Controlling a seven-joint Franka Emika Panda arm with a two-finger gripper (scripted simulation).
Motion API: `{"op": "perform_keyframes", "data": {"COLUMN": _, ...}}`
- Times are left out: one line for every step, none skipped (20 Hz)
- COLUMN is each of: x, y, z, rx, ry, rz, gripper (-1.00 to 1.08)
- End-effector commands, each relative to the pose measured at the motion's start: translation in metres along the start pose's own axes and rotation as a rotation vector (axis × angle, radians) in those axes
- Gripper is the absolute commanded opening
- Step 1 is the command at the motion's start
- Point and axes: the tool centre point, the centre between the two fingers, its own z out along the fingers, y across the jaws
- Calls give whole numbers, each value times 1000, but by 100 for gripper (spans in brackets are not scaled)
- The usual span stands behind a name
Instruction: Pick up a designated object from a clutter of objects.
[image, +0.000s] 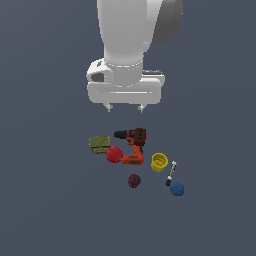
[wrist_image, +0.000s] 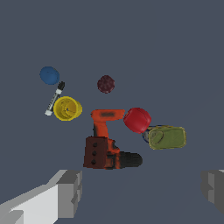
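Above the cluttered worktop (image: 45, 210), the gripper (image: 124, 107) is hovering with its fingers (wrist_image: 70, 192) spread wide apart and gripping nothing. Below it, the orange-red drill (image: 133, 146) is lying untouched among the clutter, touching the red ball (image: 114, 154), so approach, grasp and lift all remain.

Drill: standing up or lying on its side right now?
On its side. The drill lies flat, black nose toward the exterior view's left, base beside the red ball.
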Motion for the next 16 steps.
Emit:
{"op": "perform_keyframes", "data": {"x": 0, "y": 0, "z": 0, "rx": 0, "ry": 0, "rz": 0, "gripper": 68}}
{"op": "perform_keyframes", "data": {"x": 0, "y": 1, "z": 0, "rx": -1, "ry": 0, "rz": 1, "gripper": 68}}
{"op": "perform_keyframes", "data": {"x": 0, "y": 2, "z": 0, "rx": -2, "ry": 0, "rz": 3, "gripper": 68}}
{"op": "perform_keyframes", "data": {"x": -1, "y": 5, "z": 0, "rx": -4, "ry": -1, "rz": 6, "gripper": 68}}
{"op": "perform_keyframes", "data": {"x": -1, "y": 9, "z": -1, "rx": -7, "ry": -1, "rz": 10, "gripper": 68}}
{"op": "perform_keyframes", "data": {"x": -1, "y": 12, "z": -1, "rx": -10, "ry": -2, "rz": 15, "gripper": 68}}
{"op": "perform_keyframes", "data": {"x": -2, "y": 15, "z": -1, "rx": -12, "ry": -2, "rz": 18, "gripper": 68}}
{"op": "perform_keyframes", "data": {"x": -2, "y": 16, "z": -1, "rx": -13, "ry": -3, "rz": 19, "gripper": 68}}
{"op": "perform_keyframes", "data": {"x": -2, "y": 16, "z": -1, "rx": -13, "ry": -3, "rz": 19, "gripper": 68}}
{"op": "perform_keyframes", "data": {"x": -2, "y": 15, "z": -1, "rx": -13, "ry": -2, "rz": 18, "gripper": 68}}
{"op": "perform_keyframes", "data": {"x": -2, "y": 15, "z": -1, "rx": -13, "ry": -2, "rz": 18, "gripper": 68}}
{"op": "perform_keyframes", "data": {"x": -2, "y": 15, "z": -1, "rx": -12, "ry": -2, "rz": 20, "gripper": 68}}
{"op": "perform_keyframes", "data": {"x": -2, "y": 15, "z": 0, "rx": -12, "ry": -3, "rz": 22, "gripper": 68}}
{"op": "perform_keyframes", "data": {"x": -2, "y": 15, "z": 1, "rx": -12, "ry": -3, "rz": 26, "gripper": 68}}
{"op": "perform_keyframes", "data": {"x": -2, "y": 15, "z": 2, "rx": -11, "ry": -3, "rz": 32, "gripper": 68}}
{"op": "perform_keyframes", "data": {"x": -2, "y": 15, "z": 3, "rx": -10, "ry": -3, "rz": 39, "gripper": 68}}
